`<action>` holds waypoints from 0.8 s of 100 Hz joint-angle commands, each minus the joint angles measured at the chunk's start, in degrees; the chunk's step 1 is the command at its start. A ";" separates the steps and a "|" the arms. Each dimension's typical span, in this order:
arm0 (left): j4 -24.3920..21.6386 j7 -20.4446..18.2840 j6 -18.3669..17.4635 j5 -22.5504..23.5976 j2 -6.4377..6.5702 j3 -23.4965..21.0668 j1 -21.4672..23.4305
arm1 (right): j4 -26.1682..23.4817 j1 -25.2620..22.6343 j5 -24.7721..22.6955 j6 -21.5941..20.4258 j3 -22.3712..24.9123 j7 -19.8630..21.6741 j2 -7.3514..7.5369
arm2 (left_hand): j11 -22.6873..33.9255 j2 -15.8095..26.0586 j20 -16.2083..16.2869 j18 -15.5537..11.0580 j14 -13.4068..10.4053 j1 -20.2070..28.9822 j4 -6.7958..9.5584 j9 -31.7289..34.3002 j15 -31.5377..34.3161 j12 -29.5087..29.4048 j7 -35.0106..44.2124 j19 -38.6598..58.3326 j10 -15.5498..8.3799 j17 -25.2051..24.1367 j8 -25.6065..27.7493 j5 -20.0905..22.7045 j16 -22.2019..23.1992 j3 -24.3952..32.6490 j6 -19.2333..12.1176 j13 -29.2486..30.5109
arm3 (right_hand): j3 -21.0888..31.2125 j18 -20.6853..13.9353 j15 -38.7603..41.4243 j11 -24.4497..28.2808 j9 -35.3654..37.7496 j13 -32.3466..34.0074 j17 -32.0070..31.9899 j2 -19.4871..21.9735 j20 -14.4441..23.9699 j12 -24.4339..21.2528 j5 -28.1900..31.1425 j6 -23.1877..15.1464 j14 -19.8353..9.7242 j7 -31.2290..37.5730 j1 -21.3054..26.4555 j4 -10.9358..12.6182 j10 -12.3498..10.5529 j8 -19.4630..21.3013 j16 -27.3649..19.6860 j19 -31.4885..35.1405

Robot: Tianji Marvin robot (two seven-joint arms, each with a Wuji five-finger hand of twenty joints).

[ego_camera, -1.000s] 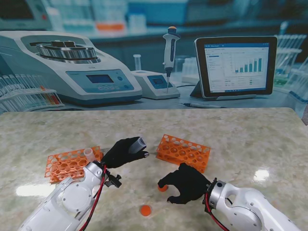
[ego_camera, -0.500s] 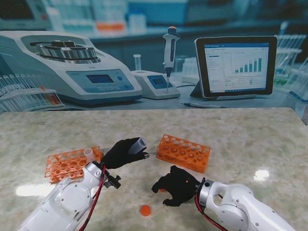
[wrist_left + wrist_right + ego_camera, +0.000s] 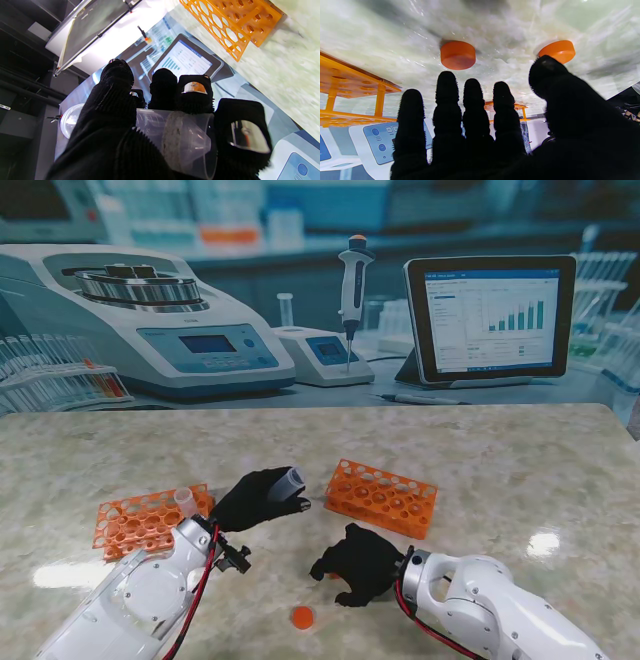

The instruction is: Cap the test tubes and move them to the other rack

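Our black-gloved left hand grips the clear plastic test tube uncapped at ten o'clock of our spread, empty right hand, which hovers over the round orange caps and risks nudging them aside.

My two hands, the left hand and the right hand, wear black knit gloves, their arms glossy white with red cable. The test tube in my left hand is clear plastic. Both racks, the left rack and the right rack, are bright orange, dotted with round holes. The caps are the same orange. The table is pale green-cream marble, veined and shiny.
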 commanded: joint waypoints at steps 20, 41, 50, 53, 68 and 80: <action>-0.52 -0.45 0.45 0.17 0.18 -0.02 0.24 | 1.82 1.66 -0.82 0.51 -1.90 -0.58 0.12 | 0.91 3.71 -1.26 -5.23 -2.52 0.28 1.54 1.91 4.06 0.36 4.44 10.31 -1.53 2.80 3.41 1.13 0.35 1.43 -3.82 3.02 | 2.17 -0.94 1.34 0.63 -0.56 1.37 0.59 -2.51 1.86 0.83 0.62 0.12 -0.75 0.27 1.23 -0.83 0.49 1.28 1.13 2.24; -0.51 -0.53 0.51 0.52 0.24 -0.08 0.22 | 3.47 3.35 -1.22 1.19 -3.81 -1.24 0.20 | 0.88 3.79 -1.31 -5.05 -2.47 0.27 1.56 1.91 3.96 0.31 4.44 10.14 -1.59 2.78 3.40 1.13 0.38 1.36 -3.84 2.97 | 2.17 -1.15 1.59 0.16 -2.14 1.18 0.54 -2.38 2.24 0.71 0.58 0.30 -1.14 -0.01 0.89 -0.89 0.77 1.06 1.42 2.52; -0.58 -0.44 0.63 0.55 0.21 -0.05 0.25 | 4.20 4.06 -1.14 1.43 -4.60 -1.31 0.22 | 0.88 3.80 -1.41 -4.80 -2.39 0.31 1.57 1.84 3.87 0.30 4.45 9.87 -1.56 2.73 3.40 1.16 0.38 1.33 -3.81 2.89 | 2.16 -1.25 1.74 0.28 -2.21 1.14 0.56 -2.26 2.40 0.77 0.61 0.30 -1.16 -0.04 0.75 -0.91 0.74 1.01 1.54 2.61; -0.60 -0.42 0.67 0.60 0.21 -0.05 0.26 | 4.41 4.27 -1.16 1.51 -4.82 -1.34 0.23 | 0.88 3.78 -1.42 -4.75 -2.39 0.32 1.57 1.84 3.86 0.30 4.45 9.85 -1.57 2.74 3.40 1.15 0.39 1.32 -3.81 2.90 | 2.15 -1.31 1.79 0.37 -2.09 1.13 0.59 -2.24 2.43 0.80 0.72 0.22 -1.18 0.01 0.73 -0.91 0.72 1.02 1.58 2.63; -0.67 -0.32 0.80 0.88 0.22 -0.07 0.29 | 5.16 5.01 -1.21 1.87 -5.61 -1.45 0.28 | 0.87 3.81 -1.44 -4.57 -2.38 0.25 1.57 1.81 3.83 0.28 4.43 9.78 -1.62 2.74 3.41 1.12 0.42 1.25 -3.90 2.90 | 2.19 -1.37 2.25 0.75 -1.87 1.31 0.76 -2.21 2.71 0.99 0.92 0.03 -1.20 0.20 0.79 -0.90 0.71 1.09 1.88 2.89; -0.67 -0.22 0.79 1.08 0.21 -0.10 0.30 | 5.55 5.30 -1.35 2.03 -5.97 -1.74 0.29 | 0.89 3.79 -1.46 -4.48 -2.34 0.31 1.59 1.80 3.78 0.27 4.45 9.72 -1.63 2.73 3.41 1.14 0.43 1.24 -3.94 2.86 | 2.20 -1.63 2.81 1.24 -1.66 1.49 1.10 -2.24 3.17 1.32 1.23 -0.17 -1.27 0.61 0.96 -0.91 0.43 1.31 2.28 3.51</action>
